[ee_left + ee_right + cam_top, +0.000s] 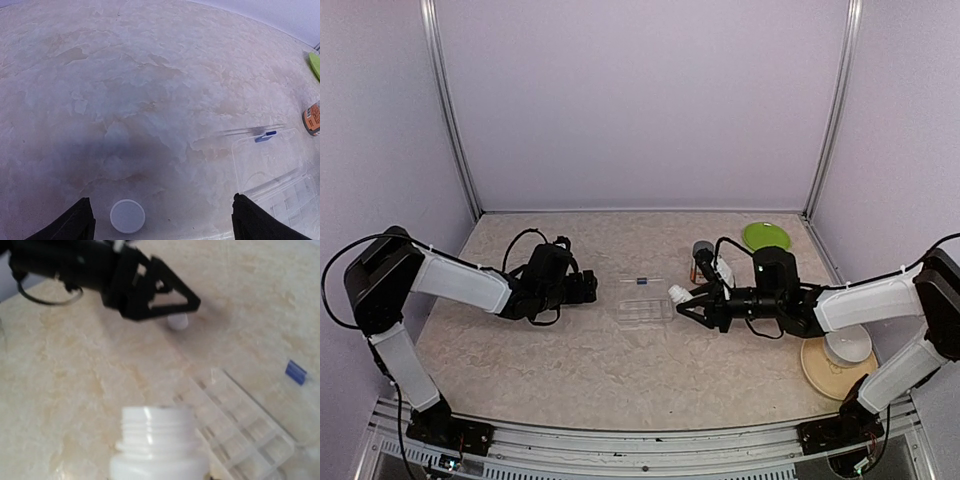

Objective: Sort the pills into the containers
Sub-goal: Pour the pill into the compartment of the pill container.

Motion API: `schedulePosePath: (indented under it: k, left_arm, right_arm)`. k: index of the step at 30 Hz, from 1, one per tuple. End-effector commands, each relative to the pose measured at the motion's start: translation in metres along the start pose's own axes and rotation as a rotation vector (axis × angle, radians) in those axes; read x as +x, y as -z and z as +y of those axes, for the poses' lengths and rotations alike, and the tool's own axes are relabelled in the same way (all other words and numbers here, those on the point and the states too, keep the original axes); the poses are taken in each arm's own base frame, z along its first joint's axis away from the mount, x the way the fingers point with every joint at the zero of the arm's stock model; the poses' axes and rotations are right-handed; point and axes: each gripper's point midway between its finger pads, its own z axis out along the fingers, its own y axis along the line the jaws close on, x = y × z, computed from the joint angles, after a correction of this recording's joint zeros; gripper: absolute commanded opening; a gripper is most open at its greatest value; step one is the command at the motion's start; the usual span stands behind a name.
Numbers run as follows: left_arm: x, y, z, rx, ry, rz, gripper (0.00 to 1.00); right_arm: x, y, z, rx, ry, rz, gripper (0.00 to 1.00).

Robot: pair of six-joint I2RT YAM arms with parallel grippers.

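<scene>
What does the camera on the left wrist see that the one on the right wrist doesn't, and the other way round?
Only the left wrist view shows an orange-labelled bottle and the edge of a green plate. Only the right wrist view shows an open white bottle, close up. Both show the clear pill box, a small blue piece by it, a white cap and the table.

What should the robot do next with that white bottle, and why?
Probably carry the white bottle in the right fingers over the clear pill box and tip it. Its cap is off, and the open mouth sits beside the box, not above the compartments.
</scene>
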Motion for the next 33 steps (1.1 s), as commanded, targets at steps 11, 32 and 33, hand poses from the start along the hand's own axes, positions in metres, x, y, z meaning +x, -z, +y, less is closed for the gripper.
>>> schedulePosePath:
  k: [11,32,33]
  left_arm:
    - [-0.034,0.036,-0.040,0.169,-0.061,0.020,0.99]
    - [-0.011,0.028,-0.057,0.321,-0.165,-0.007,0.99]
    - [-0.011,0.028,-0.058,0.329,-0.165,-0.015,0.99]
  right_arm:
    - [0.027,-0.013,-0.021,0.037,-0.013,0.083,0.19]
    - [0.061,-0.029,-0.050,0.097,-0.070,0.222,0.18]
    - [0.062,-0.029,-0.050,0.099,-0.072,0.226,0.18]
